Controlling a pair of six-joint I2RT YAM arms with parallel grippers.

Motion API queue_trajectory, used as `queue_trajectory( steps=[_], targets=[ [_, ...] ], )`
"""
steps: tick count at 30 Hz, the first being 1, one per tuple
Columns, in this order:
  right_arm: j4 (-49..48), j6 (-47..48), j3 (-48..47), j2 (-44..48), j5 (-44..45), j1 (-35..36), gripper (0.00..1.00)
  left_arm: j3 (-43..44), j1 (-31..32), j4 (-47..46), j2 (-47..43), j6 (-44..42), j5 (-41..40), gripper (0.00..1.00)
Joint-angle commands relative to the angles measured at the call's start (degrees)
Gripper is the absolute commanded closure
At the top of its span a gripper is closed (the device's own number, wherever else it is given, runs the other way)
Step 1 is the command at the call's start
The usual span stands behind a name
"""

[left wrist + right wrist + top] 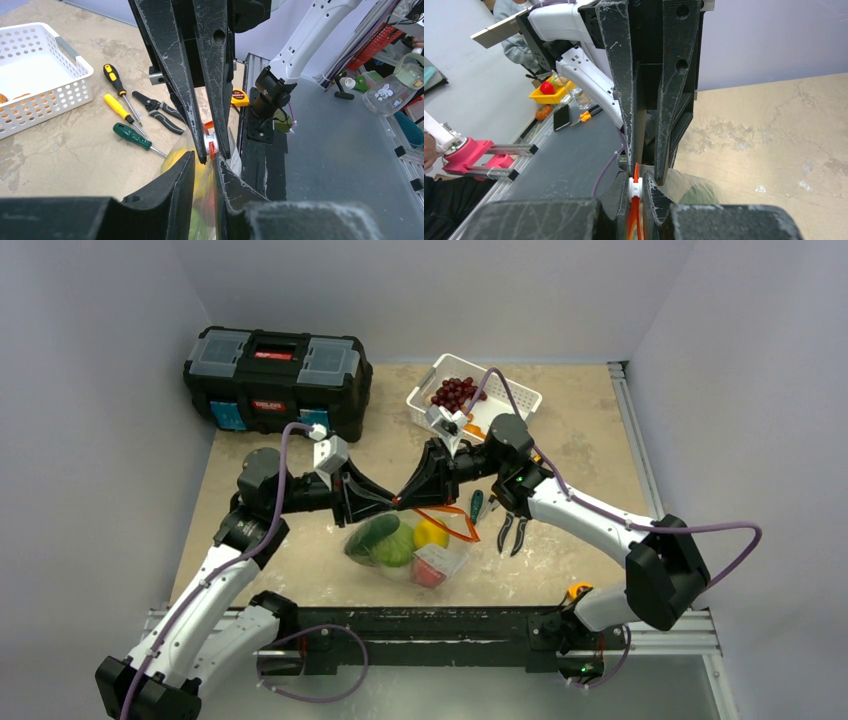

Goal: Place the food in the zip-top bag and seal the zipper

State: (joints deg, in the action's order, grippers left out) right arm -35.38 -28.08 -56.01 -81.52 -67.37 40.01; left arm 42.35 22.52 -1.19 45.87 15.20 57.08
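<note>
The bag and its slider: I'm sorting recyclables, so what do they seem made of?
The bag looks like thin clear plastic film, glossy and crinkled; the food shows through it. The slider seems hard white moulded plastic, smooth. The zipper strip is probably orange-red plastic too.
</note>
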Motion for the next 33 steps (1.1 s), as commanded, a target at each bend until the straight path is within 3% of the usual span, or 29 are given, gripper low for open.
queue_trajectory(
  steps=[1, 6, 9, 13, 17, 27, 30, 33],
  targets=[
    [-2.9, 0.0, -3.2, -0.2, 0.9, 0.5, 1.00, 1.4, 0.1, -1.5, 0.1, -1.0, 1.8, 0.82],
    [-1.5, 1.0, -3.5, -0.7, 2.2, 0.9, 1.00, 0.6, 0.1, -3.5, -1.0, -0.5, 2.0, 0.92],
    [4.2, 5.0, -4.5, -0.6, 4.0, 1.2, 1.00, -0.2, 0.0, -4.4, -2.3, -0.8, 1.9, 1.00],
    [13.6, 11.7, -6.0, 0.4, 7.5, 1.3, 1.00, -2.2, 0.1, -6.4, -4.4, -0.3, 0.7, 1.00],
    [24.8, 20.7, -6.5, 1.9, 10.5, 0.8, 1.00, -3.5, 0.0, -4.1, -7.6, -0.1, -7.3, 1.00],
    [27.6, 23.4, -3.4, 3.7, 11.2, -1.6, 1.00, -3.9, 0.0, -1.2, -10.2, -1.9, -13.9, 1.00],
    [23.4, 19.6, -3.3, 2.2, 8.3, -1.3, 1.00, -0.9, 0.0, 0.6, -5.4, -2.3, -7.5, 1.00],
    [20.5, 17.6, -2.9, 2.0, 6.9, -0.9, 1.00, 1.6, -0.1, 0.4, 0.0, 0.5, -4.0, 0.80]
  ],
)
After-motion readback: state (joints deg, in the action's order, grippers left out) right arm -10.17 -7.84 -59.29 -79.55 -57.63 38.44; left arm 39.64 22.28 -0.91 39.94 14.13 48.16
